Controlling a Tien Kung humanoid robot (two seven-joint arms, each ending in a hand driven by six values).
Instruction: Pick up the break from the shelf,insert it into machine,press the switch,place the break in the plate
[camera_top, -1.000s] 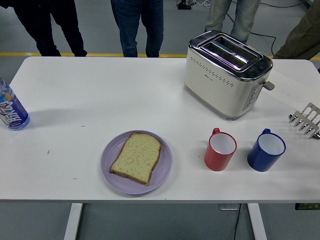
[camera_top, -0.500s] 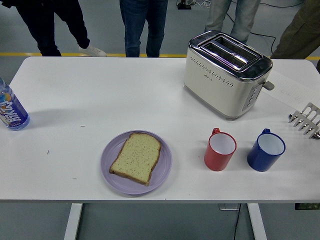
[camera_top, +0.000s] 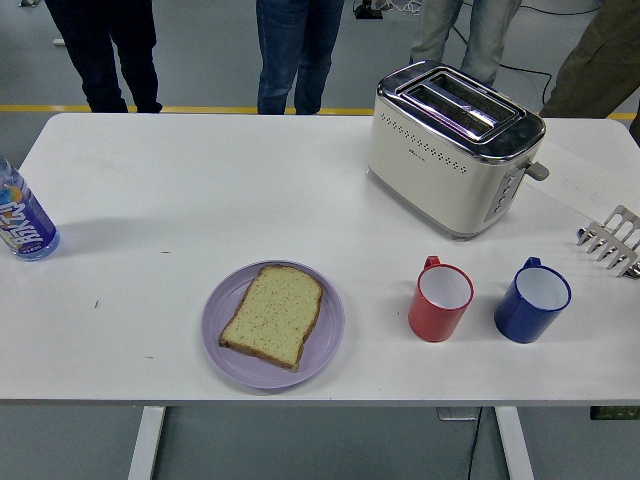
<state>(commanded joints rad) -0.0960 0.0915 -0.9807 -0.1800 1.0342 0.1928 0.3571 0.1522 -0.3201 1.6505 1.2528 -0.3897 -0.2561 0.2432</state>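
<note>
No robot hand anywhere in shot, neither left nor right, so can't tell whether open, curled or holding anything, and can't place stuff relative to one either. Going near to far instead. Closest to the front edge of the bench (camera_top: 200, 190): bread slice (camera_top: 272, 315) lying flat on the purple plate (camera_top: 212, 325), a bit diagonal, fully inside the rim. Looks pale with brown crust and tiny specks, soft and floppy probably, not obviously toasted, hard to say. Looks like the last step is already done, honestly. Main worry: plate sitting near the front edge, so any arm swinging in low from a bottom corner could nudge it off. Off to the right, red cup (camera_top: 440, 300) and blue cup (camera_top: 532, 300) standing upright just beside each other, right in the lane toward the toaster (camera_top: 450, 150), easy to clip and tip. Metal rack (camera_top: 612, 240) poking in at the right edge, snag risk. Bottle (camera_top: 22, 220) far left, well clear. Toaster slots look empty. People's legs standing past the far side.
</note>
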